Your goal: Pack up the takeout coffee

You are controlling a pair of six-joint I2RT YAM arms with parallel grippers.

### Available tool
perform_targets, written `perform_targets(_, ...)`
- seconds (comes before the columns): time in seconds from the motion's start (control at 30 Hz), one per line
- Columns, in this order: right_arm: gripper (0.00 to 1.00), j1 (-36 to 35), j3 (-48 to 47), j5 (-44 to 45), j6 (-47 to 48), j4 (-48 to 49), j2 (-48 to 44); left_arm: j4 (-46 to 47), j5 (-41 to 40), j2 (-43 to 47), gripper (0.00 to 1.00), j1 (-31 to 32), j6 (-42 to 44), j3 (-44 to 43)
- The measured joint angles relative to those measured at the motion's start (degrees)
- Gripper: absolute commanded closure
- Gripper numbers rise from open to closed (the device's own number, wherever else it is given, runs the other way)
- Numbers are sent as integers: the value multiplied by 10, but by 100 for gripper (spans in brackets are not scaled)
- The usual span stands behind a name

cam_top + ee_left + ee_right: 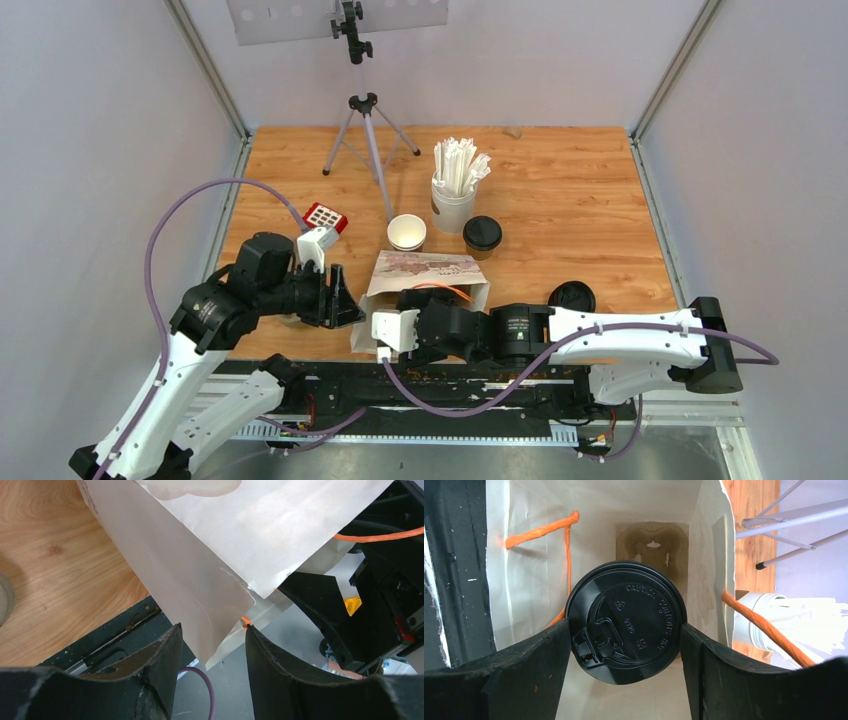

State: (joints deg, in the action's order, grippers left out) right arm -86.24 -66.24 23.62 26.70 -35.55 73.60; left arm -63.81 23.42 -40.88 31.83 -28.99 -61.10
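The right gripper (625, 628) is clamped on a takeout coffee cup (626, 612). Only the small cup's round black plastic lid shows, with one finger pressed against each side of it. Cup and fingers sit in the mouth of a white paper bag (524, 585) with orange twisted-cord handles (546, 527). The bag appears to lie on its side with its mouth toward the arms. Deep inside, against the bag's bottom, a brown moulded cardboard cup carrier (651, 542) faces the cup.

The left gripper (212, 628) stands at the bag's near left corner with its jaws parted. The paper corner hangs into the gap, and neither finger seems to pinch it.

The step in hand looks like loading this cup. The next move calls for a straight push down the bag to seat the cup in the carrier, then letting go.

The bag's walls run close outside both fingers, and one handle loops just beside the lid, where it could snag. The lane from lid to carrier is open. With the mouth unheld, the paper may sag or slide.

Beyond the bag's far edge stand an unlidded paper cup (407, 232) and a second lidded brown cup (482, 235). A tall white cup of paper-wrapped straws (455, 195) is near them. A pile of black lids (572, 297) lies to the bag's right.
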Motion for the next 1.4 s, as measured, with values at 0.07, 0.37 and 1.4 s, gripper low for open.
perform_targets(0.07, 44, 0, 0, 2, 0, 3, 2, -1, -2, 0, 43, 0, 0, 5)
perform_targets(0.37, 44, 0, -7, 4, 0, 5, 4, 8, 0, -1, 82, 0, 2, 33)
perform_targets(1.4, 41, 38, 74, -9, 178, 14, -17, 30, 38, 2, 100, 0, 10, 38)
